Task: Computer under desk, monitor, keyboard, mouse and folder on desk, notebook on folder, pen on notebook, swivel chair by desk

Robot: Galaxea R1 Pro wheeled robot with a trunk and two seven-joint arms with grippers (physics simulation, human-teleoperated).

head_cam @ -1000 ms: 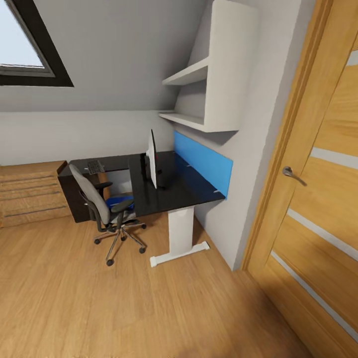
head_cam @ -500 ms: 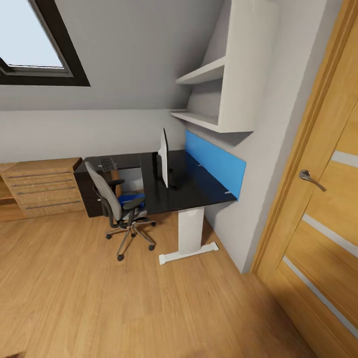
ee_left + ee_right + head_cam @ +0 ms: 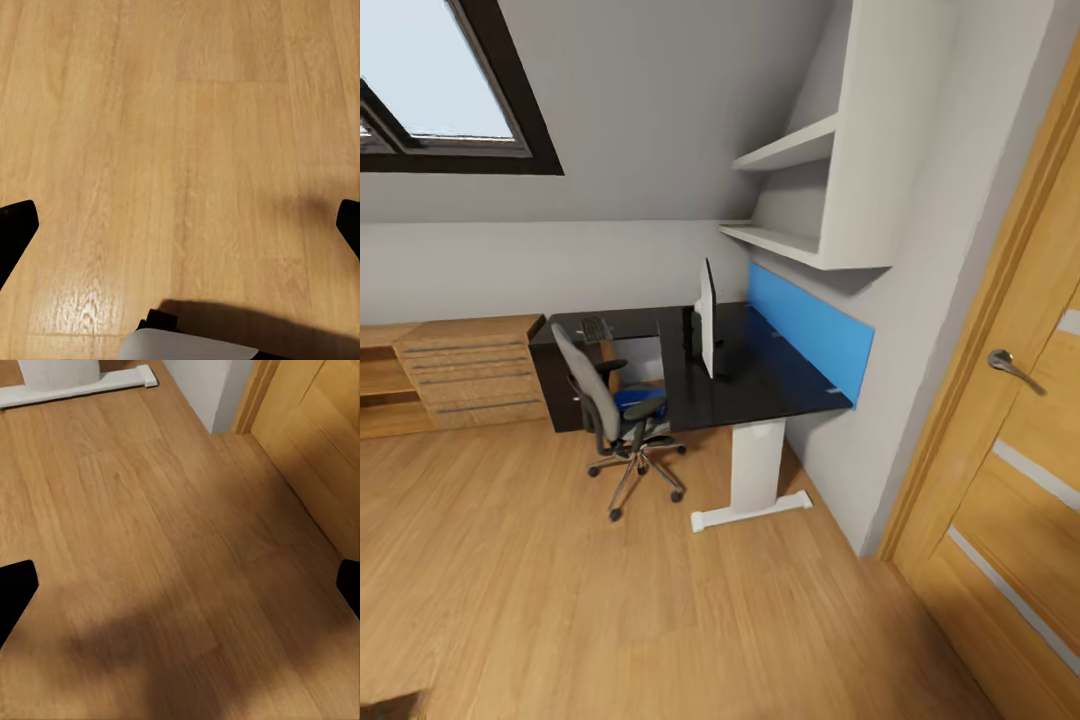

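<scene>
Both grippers hang spread wide over bare wood floor, empty: the left gripper (image 3: 180, 225) and the right gripper (image 3: 180, 592) each show dark fingertips at the far edges of their wrist views. Outward in the head view, the folder (image 3: 632, 400) lies on the swivel chair (image 3: 605, 405), tucked against the desk (image 3: 760, 385), where the monitor (image 3: 707, 318) stands edge-on and the keyboard (image 3: 595, 329) sits on the far wing (mouse, notebook, pen and computer I cannot pick out). Reaching for the folder could, I judge, nudge the castered chair away, and both the head view and the right wrist view show the white desk foot (image 3: 79, 386) close enough to catch the base.
</scene>
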